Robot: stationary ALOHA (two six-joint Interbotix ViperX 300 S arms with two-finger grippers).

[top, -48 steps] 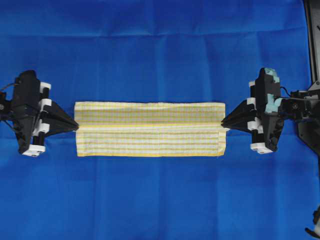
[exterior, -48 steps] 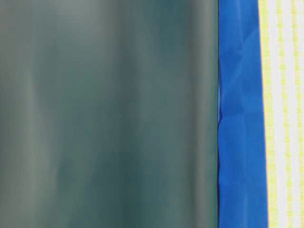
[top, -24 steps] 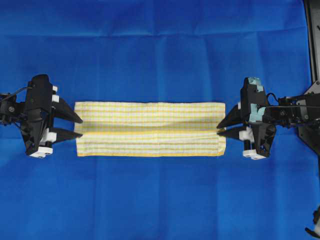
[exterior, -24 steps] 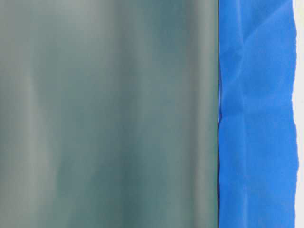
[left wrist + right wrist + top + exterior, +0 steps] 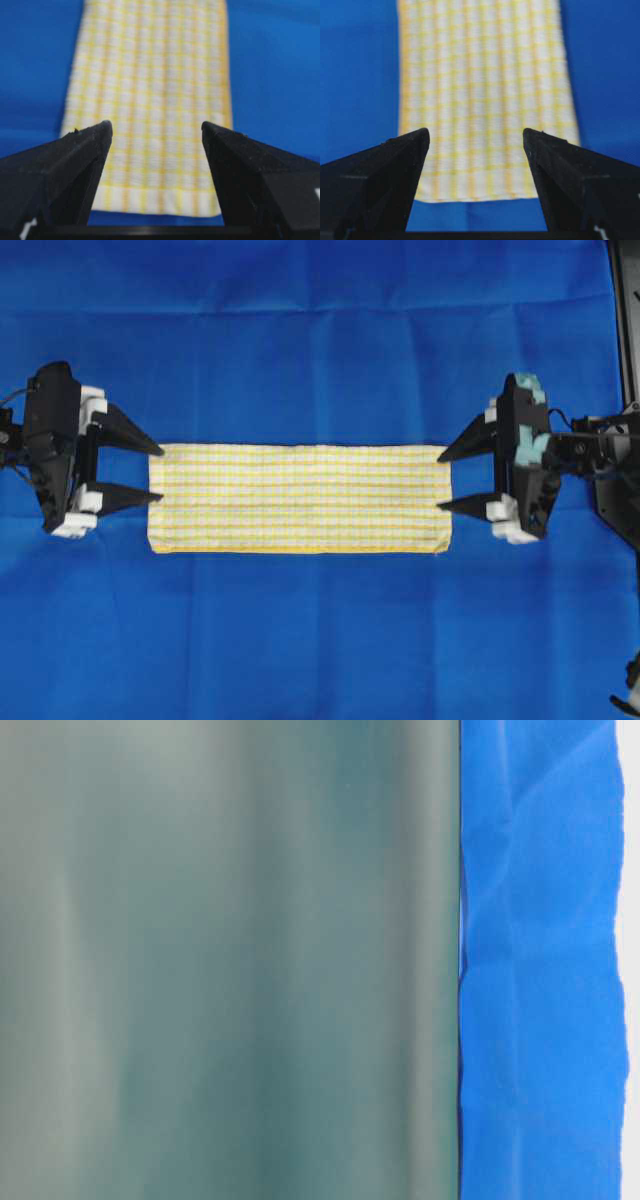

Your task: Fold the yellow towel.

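Note:
The yellow towel point(image 5: 298, 498) lies flat on the blue tablecloth as a long, narrow folded strip, white with yellow checks. My left gripper point(image 5: 160, 473) stands open just off the towel's left end, fingers spread, nothing between them. My right gripper point(image 5: 441, 481) stands open at the right end, also empty. In the left wrist view the towel point(image 5: 150, 100) stretches away between the black fingertips point(image 5: 102, 131). The right wrist view shows the towel point(image 5: 485, 95) the same way, its near hem beyond the fingertips point(image 5: 532, 137). At table level only a thin pale sliver shows at the right edge.
The blue tablecloth point(image 5: 320, 340) covers the whole table, with faint creases. A black arm mount point(image 5: 625, 330) stands at the far right edge. The table-level view is mostly filled by a blurred grey-green surface point(image 5: 220, 960), with blue cloth point(image 5: 535, 960) beside it.
Both grippers went from shut on the towel's ends to open, letting it go. The raised top layer dropped, and the towel now lies flat. Both grippers sit slightly higher in the overhead view.

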